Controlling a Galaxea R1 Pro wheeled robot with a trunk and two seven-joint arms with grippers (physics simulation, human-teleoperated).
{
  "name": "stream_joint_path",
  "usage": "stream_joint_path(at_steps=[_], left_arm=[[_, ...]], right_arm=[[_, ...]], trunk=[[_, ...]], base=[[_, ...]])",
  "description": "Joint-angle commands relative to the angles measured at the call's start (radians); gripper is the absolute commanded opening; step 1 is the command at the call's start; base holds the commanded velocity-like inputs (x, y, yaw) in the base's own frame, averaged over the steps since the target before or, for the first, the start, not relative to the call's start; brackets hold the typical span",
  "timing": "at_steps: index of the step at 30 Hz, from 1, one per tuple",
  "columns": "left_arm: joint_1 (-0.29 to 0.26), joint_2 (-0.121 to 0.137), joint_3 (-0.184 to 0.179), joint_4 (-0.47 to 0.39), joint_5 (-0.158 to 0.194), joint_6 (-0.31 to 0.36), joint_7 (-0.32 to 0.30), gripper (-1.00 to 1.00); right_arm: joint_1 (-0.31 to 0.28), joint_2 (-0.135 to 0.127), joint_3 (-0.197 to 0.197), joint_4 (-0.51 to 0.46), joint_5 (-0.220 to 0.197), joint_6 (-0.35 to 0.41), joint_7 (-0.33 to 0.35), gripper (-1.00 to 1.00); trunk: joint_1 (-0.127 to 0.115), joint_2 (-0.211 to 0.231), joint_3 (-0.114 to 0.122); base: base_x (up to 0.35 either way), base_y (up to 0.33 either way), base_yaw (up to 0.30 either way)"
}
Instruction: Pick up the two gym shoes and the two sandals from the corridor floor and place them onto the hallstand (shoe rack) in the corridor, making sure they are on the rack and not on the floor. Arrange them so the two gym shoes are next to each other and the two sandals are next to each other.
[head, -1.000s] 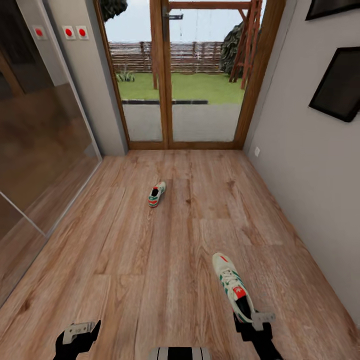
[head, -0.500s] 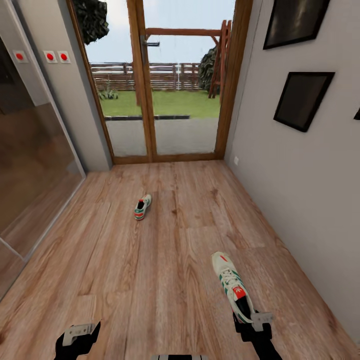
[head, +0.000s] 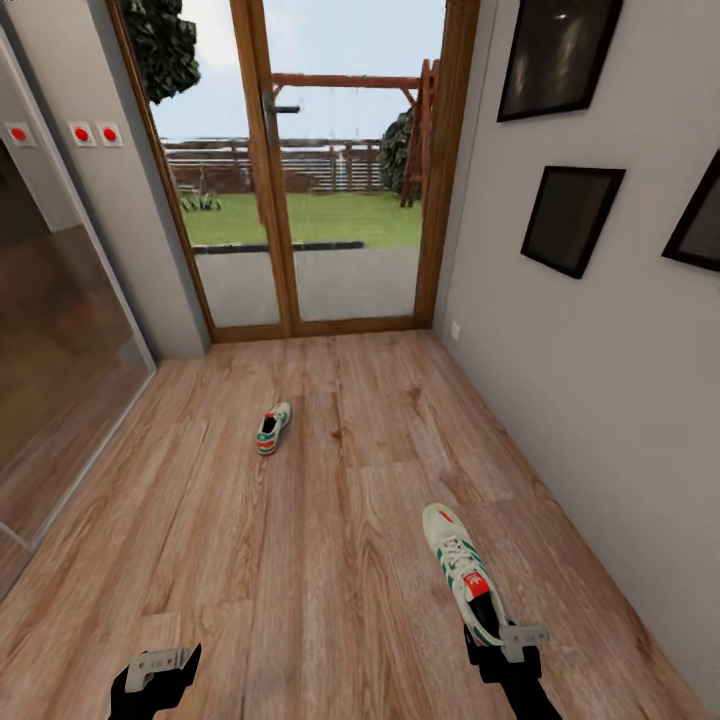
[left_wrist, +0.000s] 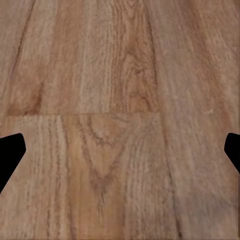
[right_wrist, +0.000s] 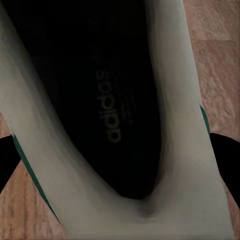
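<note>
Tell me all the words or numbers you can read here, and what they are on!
"adidas": printed on the dark insole inside the gym shoe that the right claw grips at the heel.
The red tongue label on that same shoe: too small to read.
The other gym shoe on the corridor floor: its marks are too small to read.
The red wall buttons and dark picture frames: no readable text.

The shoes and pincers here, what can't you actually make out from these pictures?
- Far gym shoe: too small in the head view to read its laces.
- Held gym shoe: its heel is covered by the right pincer.
- Right wrist view: so close that its toe is cut off.
- Left pincer: cut by the head view's lower edge.
</note>
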Motion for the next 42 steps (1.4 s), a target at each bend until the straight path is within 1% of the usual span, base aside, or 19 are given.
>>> stream_joint_path(at_steps=[1, 8, 17, 30, 36, 42], left_arm=[[-0.001, -0.001, 0.008, 0.001, -0.010, -0.004, -0.006, 1.00], [-0.001, 0.000, 0.009, 0.000, -0.010, -0.004, -0.006, 1.00], [-0.001, 0.001, 0.010, -0.001, -0.010, -0.004, -0.006, 1.00], [-0.001, 0.003, 0.010, -0.001, -0.010, -0.008, -0.006, 1.00], [-0.001, 0.003, 0.010, -0.001, -0.009, -0.009, -0.006, 1.00], [-0.001, 0.004, 0.010, -0.002, -0.009, -0.009, -0.006, 1.00]], right_arm=[[-0.001, 0.000, -0.009, 0.001, 0.006, -0.004, 0.004, -1.00], [-0.001, 0.002, -0.009, 0.001, 0.006, -0.004, 0.004, -1.00], [-0.001, 0.001, -0.009, 0.001, 0.006, -0.005, 0.004, -1.00], [-0.001, 0.000, -0.009, 0.001, 0.006, -0.005, 0.004, -1.00], [-0.001, 0.000, -0.010, -0.002, 0.005, -0.004, 0.005, -1.00], [-0.001, -0.001, -0.009, -0.003, 0.008, -0.004, 0.007, -1.00]], trunk=[[-0.004, 0.007, 0.002], [-0.031, 0.056, 0.025], [-0.065, 0.119, 0.057], [-0.065, 0.119, 0.077], [-0.065, 0.119, 0.084], [-0.065, 0.119, 0.084]], base=[[0.000, 0.000, -0.004], [0.000, 0.000, 0.026], [0.000, 0.000, 0.187], [0.019, 0.007, 0.017], [0.230, 0.139, 0.001], [0.288, 0.184, 0.000]])
